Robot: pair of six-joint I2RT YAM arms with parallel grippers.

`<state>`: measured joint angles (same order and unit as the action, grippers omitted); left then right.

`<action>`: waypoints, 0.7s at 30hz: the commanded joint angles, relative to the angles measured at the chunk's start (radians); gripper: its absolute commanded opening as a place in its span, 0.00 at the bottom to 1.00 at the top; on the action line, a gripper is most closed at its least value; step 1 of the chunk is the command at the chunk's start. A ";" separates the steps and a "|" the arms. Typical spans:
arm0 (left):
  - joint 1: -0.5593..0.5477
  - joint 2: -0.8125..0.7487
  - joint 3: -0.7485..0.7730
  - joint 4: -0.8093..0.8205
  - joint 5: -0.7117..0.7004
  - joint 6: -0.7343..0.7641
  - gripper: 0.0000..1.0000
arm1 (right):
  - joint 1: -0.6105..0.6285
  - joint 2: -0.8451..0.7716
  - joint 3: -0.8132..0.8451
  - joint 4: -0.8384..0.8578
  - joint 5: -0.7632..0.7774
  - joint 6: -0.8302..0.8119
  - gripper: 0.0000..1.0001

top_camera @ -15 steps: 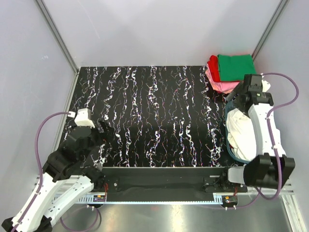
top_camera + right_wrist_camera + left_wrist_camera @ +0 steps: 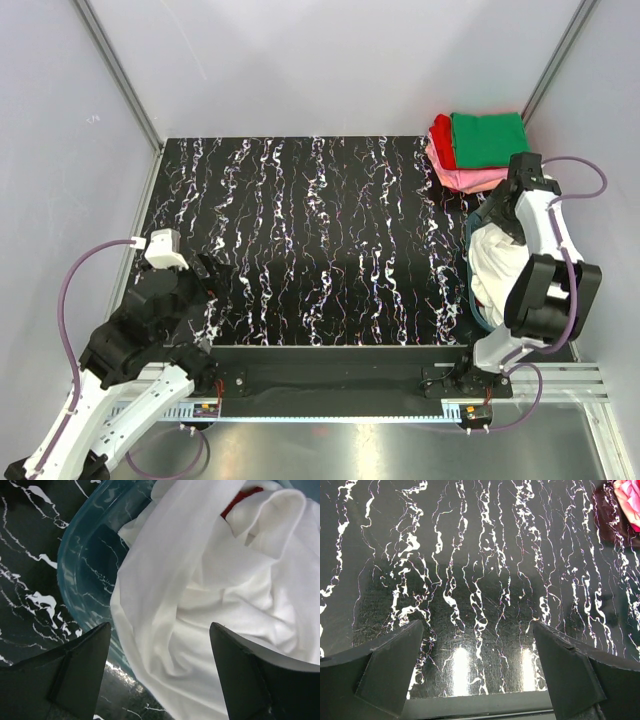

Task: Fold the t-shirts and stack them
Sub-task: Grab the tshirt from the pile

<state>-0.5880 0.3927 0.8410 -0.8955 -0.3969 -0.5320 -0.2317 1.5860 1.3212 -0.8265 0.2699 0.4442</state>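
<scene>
Hovering over the tub (image 2: pixel 80 565), the right gripper (image 2: pixel 159 630) has its jaws spread wide and holds nothing. A crumpled white t-shirt (image 2: pixel 210 595) fills the tub. The red scrap (image 2: pixel 242 497) beneath it is possibly another tee, but the view is too partial to confirm. Just beyond the tub sits the folded stack: green t-shirt (image 2: pixel 488 138) on top, red t-shirt (image 2: pixel 441 140) and pink t-shirt (image 2: pixel 470 178) under it. The left gripper (image 2: pixel 477 630), well left of the tub, is likewise spread and empty. Judgement: three done; the white one, maybe more, not yet folded.

High rear overview of whole table (image 2: pixel 320 230); close wrist views, left onto table, right into tub (image 2: pixel 85 570).
</scene>
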 commanded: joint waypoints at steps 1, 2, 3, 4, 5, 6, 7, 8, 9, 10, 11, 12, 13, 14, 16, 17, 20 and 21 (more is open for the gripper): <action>-0.003 -0.002 0.010 0.040 0.006 0.009 0.99 | -0.009 0.058 -0.005 0.066 -0.029 -0.027 0.85; -0.004 -0.002 0.010 0.043 0.004 0.009 0.99 | -0.011 0.066 -0.002 0.069 -0.040 -0.030 0.83; -0.003 -0.002 0.012 0.041 0.003 0.009 0.99 | -0.011 0.074 0.006 0.066 -0.046 -0.033 0.82; -0.003 0.000 0.010 0.038 0.001 0.007 0.99 | -0.011 0.086 0.004 0.067 -0.052 -0.036 0.81; -0.003 0.000 0.012 0.040 0.000 0.006 0.99 | -0.011 0.091 0.006 0.070 -0.058 -0.038 0.79; -0.003 -0.002 0.012 0.038 -0.003 0.006 0.99 | -0.011 0.095 0.007 0.072 -0.066 -0.044 0.76; -0.003 0.000 0.010 0.038 -0.002 0.006 0.99 | -0.011 0.103 0.007 0.075 -0.073 -0.048 0.72; -0.003 -0.003 0.010 0.038 -0.005 0.004 0.99 | -0.011 0.104 0.009 0.072 -0.077 -0.048 0.49; -0.003 -0.002 0.010 0.038 -0.005 0.004 0.99 | -0.011 0.103 0.010 0.063 -0.072 -0.051 0.35; -0.003 -0.003 0.009 0.038 -0.006 0.004 0.99 | -0.011 0.094 0.010 0.064 -0.069 -0.052 0.20; -0.003 -0.003 0.010 0.038 -0.005 0.004 0.99 | -0.011 0.085 0.010 0.061 -0.069 -0.052 0.00; -0.003 -0.003 0.010 0.038 -0.005 0.003 0.99 | -0.011 0.075 0.013 0.046 -0.064 -0.050 0.00; -0.003 -0.002 0.010 0.036 -0.006 0.003 0.99 | -0.011 0.053 0.019 0.035 -0.064 -0.050 0.00; -0.003 -0.002 0.010 0.038 -0.007 0.004 0.99 | -0.011 0.039 0.039 0.021 -0.086 -0.048 0.00; -0.003 -0.003 0.010 0.038 -0.007 0.004 0.99 | 0.011 -0.041 0.067 -0.023 -0.130 -0.029 0.00; -0.003 -0.003 0.010 0.038 -0.007 0.006 0.99 | 0.028 -0.075 0.105 -0.032 -0.186 -0.006 0.00; -0.003 -0.009 0.012 0.035 -0.010 0.007 0.99 | 0.210 -0.185 0.270 -0.077 -0.225 0.034 0.00; -0.003 -0.014 0.012 0.036 -0.010 0.007 0.99 | 0.283 -0.195 0.333 -0.100 -0.244 0.065 0.00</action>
<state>-0.5880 0.3923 0.8410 -0.8955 -0.3977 -0.5320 -0.1349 1.5517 1.4296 -0.9024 0.1299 0.4412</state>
